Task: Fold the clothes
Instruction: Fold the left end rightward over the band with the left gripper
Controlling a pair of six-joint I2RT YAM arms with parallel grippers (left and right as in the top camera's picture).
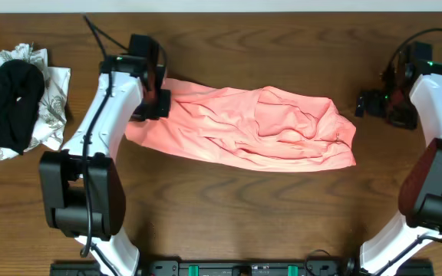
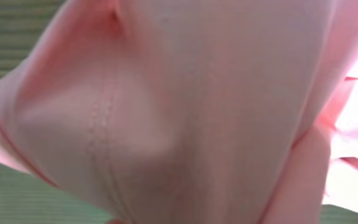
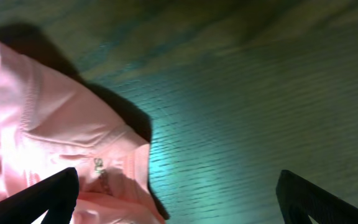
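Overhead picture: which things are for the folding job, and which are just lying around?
For the job: pink T-shirt; left gripper, jaws shut on it; right gripper, jaws open.
Lying about: black cloth; patterned white cloth.

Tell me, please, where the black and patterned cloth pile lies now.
Overhead, the pile lies at the left edge of the table, outside the left arm, apart from the pink T-shirt at centre.

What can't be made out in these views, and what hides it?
1. Left pincer: left wrist view, blurred shirt fills the frame, covering the fingers.
2. Shirt's front: every view, crumpled folds hide it.
3. Right pincer: right wrist view, bottom edge cuts off its fingers.
4. Cloth pile: overhead, left edge cuts it.
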